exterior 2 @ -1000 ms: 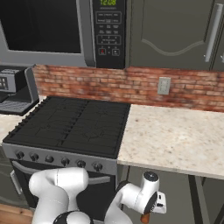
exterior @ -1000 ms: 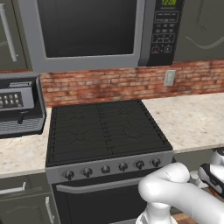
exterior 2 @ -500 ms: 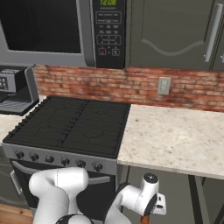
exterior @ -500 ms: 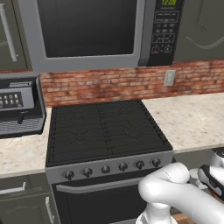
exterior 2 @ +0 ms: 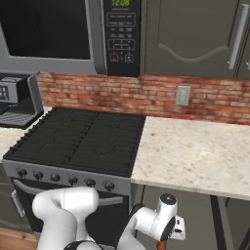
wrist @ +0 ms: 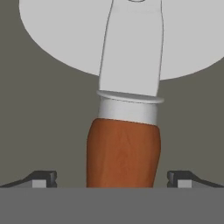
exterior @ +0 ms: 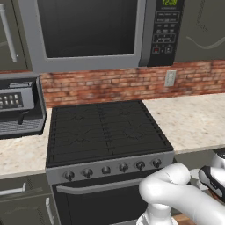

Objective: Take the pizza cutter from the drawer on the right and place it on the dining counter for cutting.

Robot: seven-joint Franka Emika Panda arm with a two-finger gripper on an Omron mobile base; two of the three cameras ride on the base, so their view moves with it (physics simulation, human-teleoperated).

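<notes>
In the hand view the hand (wrist: 112, 179) is spread wide, with 1 dark fingertip (wrist: 41, 178) on each side of the cutter (wrist: 124, 148), and neither one touches its brown handle. The cutter lies on the grey floor of the drawer (wrist: 43, 109), its handle toward the camera and its silvery round blade at the far end. From the right base view the hand (exterior 2: 166, 239) hangs low, under the edge of the beige table (exterior 2: 195, 156), beside the black stove (exterior 2: 78, 141) and below the microwave (exterior 2: 63, 34).
</notes>
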